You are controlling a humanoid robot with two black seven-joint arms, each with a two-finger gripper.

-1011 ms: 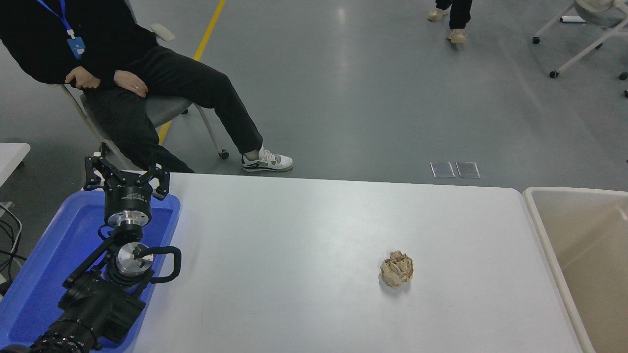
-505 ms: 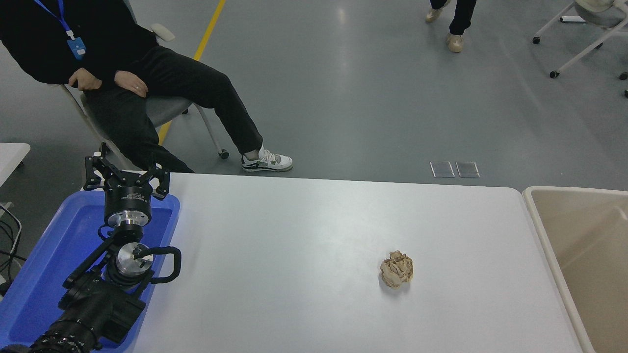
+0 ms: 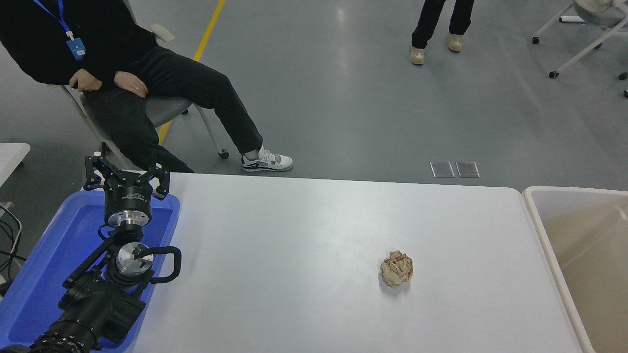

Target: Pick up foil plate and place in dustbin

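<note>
Left gripper spread wide, empty, over blue tray on white table.

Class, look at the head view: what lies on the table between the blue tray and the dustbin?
In the head view, only a crumpled paper ball lies on the white table between the blue tray and the dustbin, nearer the dustbin.

I can see only part of the dustbin; the right edge cuts it off. The blue tray is cut off at the left and partly hidden behind my left arm. The seated person and the standing person run off the top.
</note>
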